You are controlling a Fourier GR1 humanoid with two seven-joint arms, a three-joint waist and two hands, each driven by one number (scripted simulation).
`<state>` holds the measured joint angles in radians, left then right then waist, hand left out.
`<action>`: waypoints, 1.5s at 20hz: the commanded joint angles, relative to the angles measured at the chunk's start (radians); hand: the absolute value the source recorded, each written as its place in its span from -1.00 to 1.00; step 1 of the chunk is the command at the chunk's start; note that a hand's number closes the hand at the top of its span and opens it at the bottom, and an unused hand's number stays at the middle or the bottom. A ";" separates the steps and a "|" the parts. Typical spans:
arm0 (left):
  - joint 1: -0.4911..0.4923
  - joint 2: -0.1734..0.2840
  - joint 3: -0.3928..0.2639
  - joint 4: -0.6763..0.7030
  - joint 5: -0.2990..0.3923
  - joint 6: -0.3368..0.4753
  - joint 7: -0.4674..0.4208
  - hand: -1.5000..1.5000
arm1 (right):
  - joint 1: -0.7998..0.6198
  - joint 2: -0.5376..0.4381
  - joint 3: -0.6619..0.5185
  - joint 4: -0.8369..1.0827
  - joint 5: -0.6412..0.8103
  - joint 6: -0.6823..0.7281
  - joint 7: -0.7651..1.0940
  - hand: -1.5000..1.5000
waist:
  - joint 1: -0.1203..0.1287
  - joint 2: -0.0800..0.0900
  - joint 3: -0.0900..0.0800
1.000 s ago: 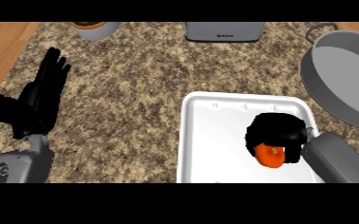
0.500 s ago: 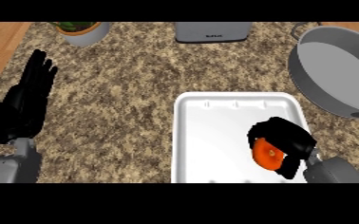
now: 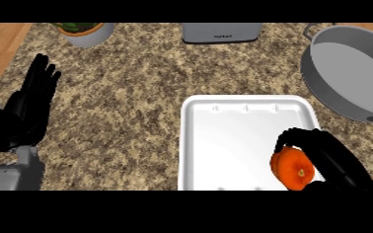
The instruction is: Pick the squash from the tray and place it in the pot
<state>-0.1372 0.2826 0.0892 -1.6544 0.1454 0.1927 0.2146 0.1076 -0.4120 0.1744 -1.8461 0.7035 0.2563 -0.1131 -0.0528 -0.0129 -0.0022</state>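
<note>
An orange squash (image 3: 292, 170) is held over the near right corner of the white tray (image 3: 226, 128). My right hand (image 3: 331, 160) has its black fingers curled over the squash's top and right side. The grey pot (image 3: 342, 74) stands at the right edge, beyond the tray, and nothing shows inside it. My left hand (image 3: 29, 108) rests open at the left edge, fingers pointing up, away from the tray.
A grey planter with green leaves (image 3: 86, 32) stands at the back left. A grey appliance (image 3: 221, 32) sits at the back middle. Speckled stone counter (image 3: 124, 103) lies between my left hand and the tray. A wooden strip (image 3: 11, 39) borders the counter's left.
The view has shifted, so the tray and pot sit slightly further left in the frame. The squash in my right hand now lies at the tray's near right corner. My left hand stays open.
</note>
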 commanded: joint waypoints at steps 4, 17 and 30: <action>-0.026 0.021 0.021 -0.009 0.020 -0.015 0.040 0.00 | 0.078 0.077 -0.246 -0.288 -0.129 -0.123 0.119 1.00 | 0.009 0.004 0.002; -0.072 -0.046 -0.016 0.081 -0.032 -0.024 -0.043 0.00 | -0.220 -0.051 -0.648 -0.095 -0.434 -0.026 0.276 1.00 | 0.053 0.015 0.002; -0.069 -0.046 -0.003 0.037 -0.031 -0.044 0.000 0.00 | -0.423 -0.184 -0.690 0.537 -0.312 -0.162 -0.087 1.00 | 0.066 0.017 0.003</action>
<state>-0.2098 0.2465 0.0916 -1.6101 0.1201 0.1465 0.2114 -0.2849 -0.5697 -0.5245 -1.4400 0.2967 0.1873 -0.0794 0.0121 0.0034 0.0006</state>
